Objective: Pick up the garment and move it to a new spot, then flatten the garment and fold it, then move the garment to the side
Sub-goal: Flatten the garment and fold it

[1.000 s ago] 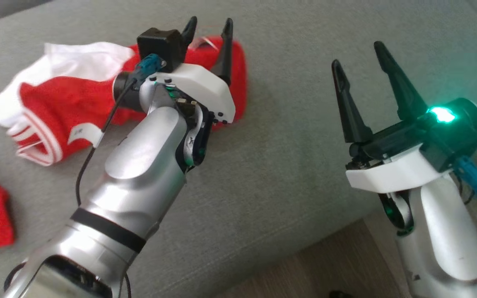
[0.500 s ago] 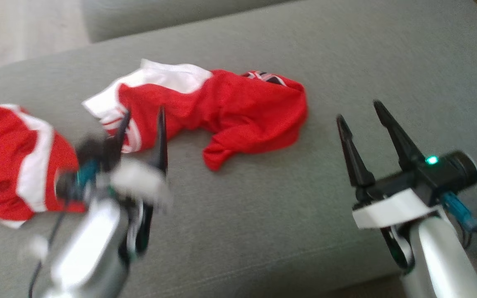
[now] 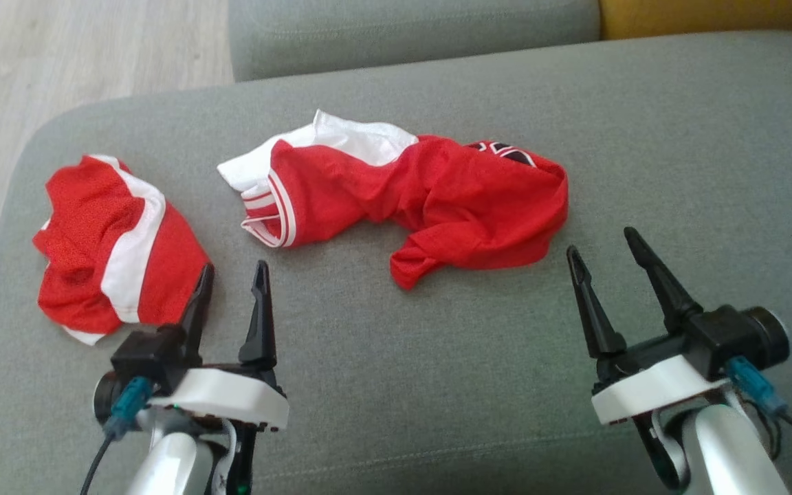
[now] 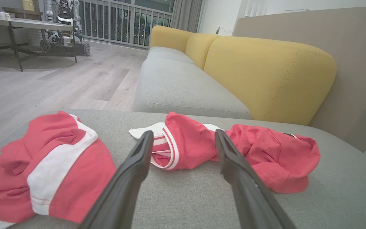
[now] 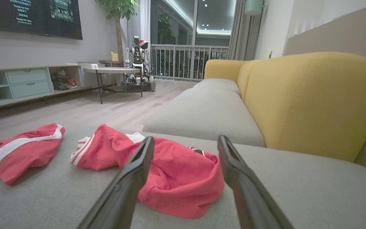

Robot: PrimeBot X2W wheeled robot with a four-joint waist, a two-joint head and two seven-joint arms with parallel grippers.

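The left gripper (image 3: 234, 267) is hanging over the near left part of the grey seat cushion (image 3: 437, 385), its fingers spread wide and gripping nothing. A second ago it was reaching across the crumpled red garment (image 3: 437, 199); now it is sitting well short of it. The head camera has also swung upward since then, so the whole scene is lying differently in that view. The right gripper (image 3: 601, 242) is hovering over the near right part of the cushion, likewise spread and empty, much as it was before.

Bare grey fabric is lying between each gripper and the crumpled red garment. That garment is resting around the middle of the cushion, toward its far edge, bunched up. Its white panel and striped hem are pointing toward the left edge, and a dark printed patch is showing at its far right end.

A folded red and white garment (image 3: 114, 240) is lying by the cushion's left edge, just beside the left gripper's outer finger. Whether they are touching I cannot tell.

Past the far edge a second grey cushion (image 3: 403, 27) is continuing the sofa, with a yellow backrest (image 3: 698, 10) rising at the far right corner. Pale wood floor (image 3: 80, 55) is running beyond the left edge. Farther off, in the right wrist view, a low table (image 5: 106, 70) is standing with another robot (image 5: 137, 63) behind it, near a railing (image 5: 183, 60). A dark screen (image 5: 30, 16) is hanging above a pale cabinet (image 5: 27, 82).
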